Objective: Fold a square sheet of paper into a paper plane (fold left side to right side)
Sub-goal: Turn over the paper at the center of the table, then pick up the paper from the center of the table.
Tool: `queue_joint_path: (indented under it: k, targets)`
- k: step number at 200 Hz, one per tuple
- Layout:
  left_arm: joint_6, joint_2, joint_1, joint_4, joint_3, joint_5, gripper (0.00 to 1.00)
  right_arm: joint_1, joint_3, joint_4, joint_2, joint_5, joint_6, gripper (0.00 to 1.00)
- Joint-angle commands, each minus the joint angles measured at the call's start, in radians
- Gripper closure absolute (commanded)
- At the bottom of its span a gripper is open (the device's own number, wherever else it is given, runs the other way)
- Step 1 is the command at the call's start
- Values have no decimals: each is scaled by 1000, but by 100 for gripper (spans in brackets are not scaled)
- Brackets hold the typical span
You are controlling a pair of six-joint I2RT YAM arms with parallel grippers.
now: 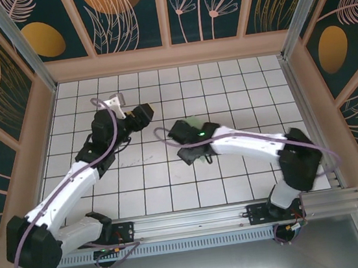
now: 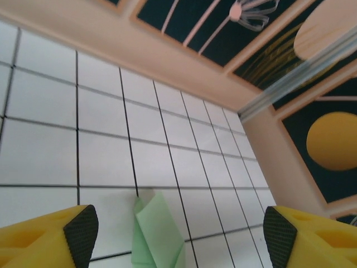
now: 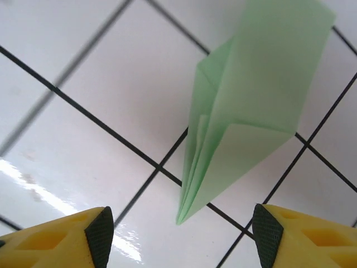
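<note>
The paper plane (image 3: 245, 111) is a pale-green folded dart with several layers. It lies on the white grid table (image 3: 100, 111) with its pointed tip toward my right gripper (image 3: 181, 237). That gripper hovers over the tip, open, with nothing between its black pads (image 3: 100, 234). From above, a bit of the green paper (image 1: 194, 120) shows just beyond the right gripper (image 1: 184, 145). My left gripper (image 2: 179, 234) is open too. The green paper's creased end (image 2: 156, 229) lies on the tiles ahead of it, touching neither pad. Seen from overhead, the left gripper (image 1: 145, 112) sits left of the paper.
A wooden rim (image 1: 169, 56) and patterned walls enclose the tiled table. The far right corner post (image 2: 290, 84) stands ahead of the left wrist. An aluminium rail (image 1: 202, 219) carrying the arm bases runs along the near edge.
</note>
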Motion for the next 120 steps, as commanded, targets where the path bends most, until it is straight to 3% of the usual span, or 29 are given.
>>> queue_joint_path:
  k: [1, 34, 92, 120]
  targets:
    - [-33, 106, 0, 65, 25, 158, 23, -110, -102, 205, -155, -163, 52, 28]
    - [-77, 287, -28, 148, 51, 281, 25, -266, -251, 411, -362, -262, 102, 21]
    - [-147, 552, -83, 254, 101, 319, 25, -547, -536, 725, -618, -468, 320, 2]
    - [-165, 673, -89, 295, 139, 345, 26, -630, -631, 816, -680, -518, 424, 1]
